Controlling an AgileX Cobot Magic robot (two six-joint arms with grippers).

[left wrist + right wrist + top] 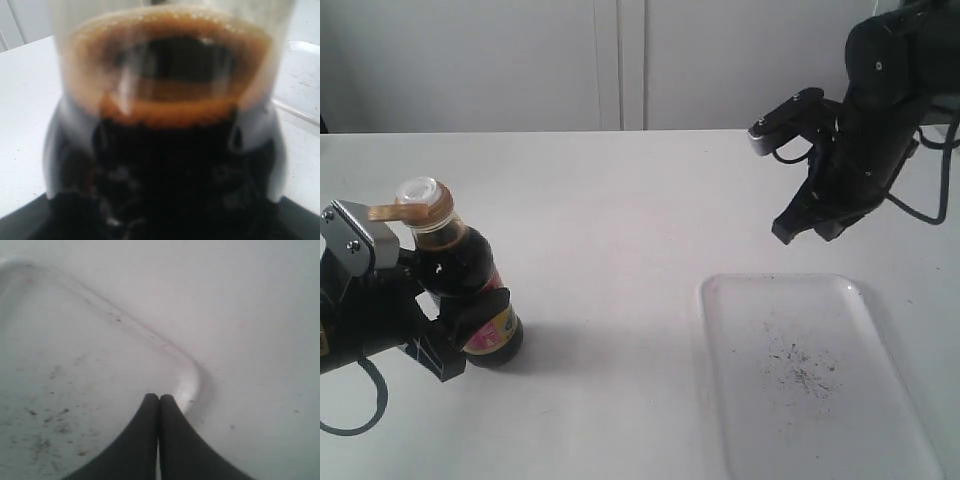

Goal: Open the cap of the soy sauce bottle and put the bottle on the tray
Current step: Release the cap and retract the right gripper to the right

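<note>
The soy sauce bottle (pixel 470 290) stands upright on the table at the left, with my left gripper (pixel 445 320) shut around its body. Its golden cap (pixel 420 205) is flipped open: the lid hangs to the left on its hinge and the whitish spout shows on top. In the left wrist view the bottle (pixel 165 125) fills the frame between the jaws' dark tips at the bottom corners. My right gripper (pixel 810 228) hangs shut and empty above the table, just beyond the far edge of the white speckled tray (pixel 880 330). In the right wrist view the tips (pixel 159 400) press together over the tray's rounded corner (pixel 187 385).
The white table runs back to a pale wall with cabinet doors (pixel 620 60). Bare table surface (pixel 620 260) lies between the bottle and the tray. Black cables hang off the right arm (pixel 930 200).
</note>
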